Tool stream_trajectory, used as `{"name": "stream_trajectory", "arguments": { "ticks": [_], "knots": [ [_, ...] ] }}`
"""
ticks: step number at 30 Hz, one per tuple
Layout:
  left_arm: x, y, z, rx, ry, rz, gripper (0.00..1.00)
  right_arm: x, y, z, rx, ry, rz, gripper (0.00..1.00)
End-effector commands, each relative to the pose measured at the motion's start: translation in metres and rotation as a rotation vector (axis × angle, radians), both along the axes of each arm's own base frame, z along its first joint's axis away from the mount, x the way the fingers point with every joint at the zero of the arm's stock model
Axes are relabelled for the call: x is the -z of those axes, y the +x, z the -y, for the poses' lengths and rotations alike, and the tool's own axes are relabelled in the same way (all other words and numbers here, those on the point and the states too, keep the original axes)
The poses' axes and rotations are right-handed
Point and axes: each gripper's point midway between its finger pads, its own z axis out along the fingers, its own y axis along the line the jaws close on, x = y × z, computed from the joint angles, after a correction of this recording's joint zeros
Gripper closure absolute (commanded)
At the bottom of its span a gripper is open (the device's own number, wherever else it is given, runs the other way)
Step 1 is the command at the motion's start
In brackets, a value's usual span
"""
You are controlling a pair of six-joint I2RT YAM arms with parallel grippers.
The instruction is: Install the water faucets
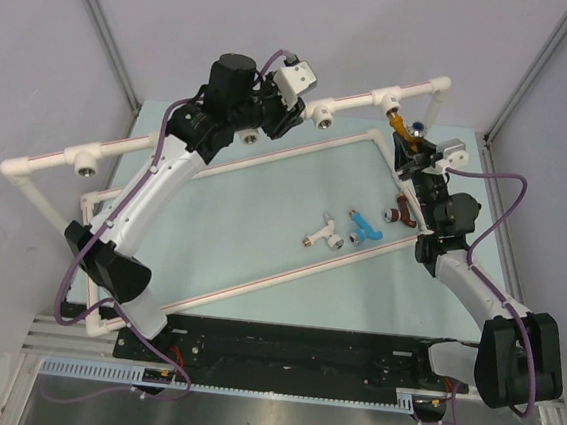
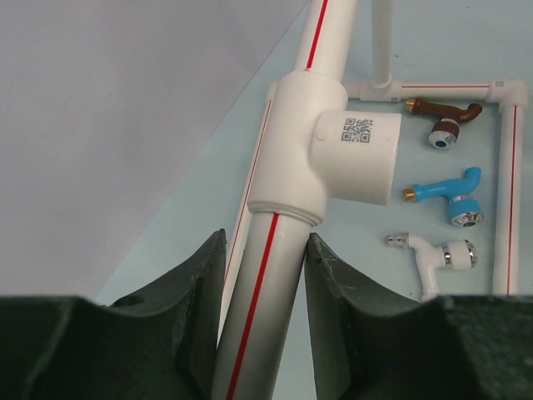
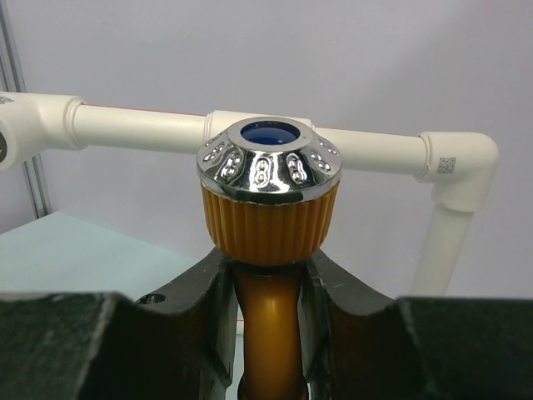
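top external view: the left end effector (image 1: 298, 113) is closed on the upper pipe (image 1: 171, 133) of the white frame, just beside a t-socket (image 1: 323, 110). the right end effector (image 1: 413, 150) grips the orange faucet (image 1: 405, 124). the faucet's threaded end appears to meet a socket ahead of the tips, but how far it is seated cannot be told. the white faucet (image 1: 324, 233), blue faucet (image 1: 364, 227) and brown faucet (image 1: 399, 214) lie loose on the bench (image 1: 266, 186), below the right end effector. the brown one is well below its wrist.

left wrist view: the jaws are partly closed, both pads touching the pipe, just short of the t-socket. risk: if this hold slips, the frame would likely twist under the screwing load.

right wrist view: the jaws are narrow, clamped on the smooth orange neck under the ribbed knob. risks: the pads could spin on that neck instead of driving it. a tilted entry could cross-thread.
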Motion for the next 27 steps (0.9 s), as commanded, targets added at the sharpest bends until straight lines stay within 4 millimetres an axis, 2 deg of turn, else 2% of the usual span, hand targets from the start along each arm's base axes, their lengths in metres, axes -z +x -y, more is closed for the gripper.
{"name": "stream_trajectory", "arguments": {
  "ticks": [1,12,21,27],
  "knots": [
    [0.055,-0.023,0.004,-0.034,0.002,-0.296,1.00,-0.035,-0.009,0.002,0.010,0.028,0.110,1.00],
    [0.057,-0.023,0.005,-0.035,0.003,-0.301,1.00,-0.054,-0.018,0.002,0.006,0.029,0.157,1.00],
    [0.060,-0.023,0.005,-0.036,0.007,-0.308,1.00,-0.060,-0.020,0.005,0.021,0.038,0.168,1.00],
    [0.059,-0.023,0.006,-0.029,0.006,-0.307,1.00,-0.055,-0.015,0.003,0.021,0.030,0.158,1.00]
  ]
}}
